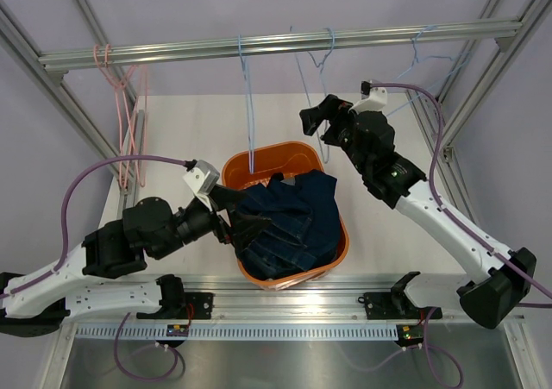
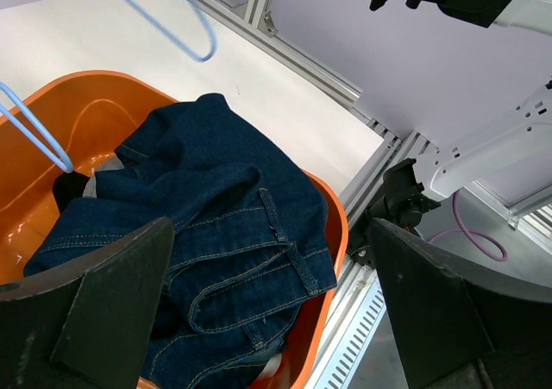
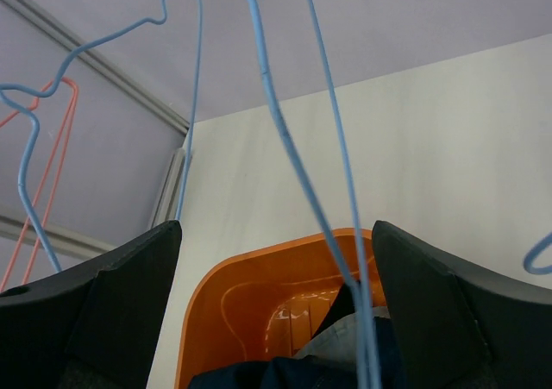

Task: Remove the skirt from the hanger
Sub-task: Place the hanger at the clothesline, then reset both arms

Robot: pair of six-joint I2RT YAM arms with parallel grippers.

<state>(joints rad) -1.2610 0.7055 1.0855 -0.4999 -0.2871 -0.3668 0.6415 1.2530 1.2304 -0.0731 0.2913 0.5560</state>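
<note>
The light-blue skirt does not show plainly. Only a pale grey-blue scrap peeks from under dark navy jeans in the orange basket, and I cannot tell what it is. Thin pink wire hangers hang bare from the rail at far left, and one shows in the right wrist view. My left gripper is open and empty, well above the jeans. My right gripper is open, raised by the rail; light-blue hanger wires pass between its jaws, ungripped.
Several light-blue wire hangers hang from the top rail, one hanging above the basket. A black garment lies under the jeans. Slanted frame posts stand at both sides, and a slotted rail runs along the near edge.
</note>
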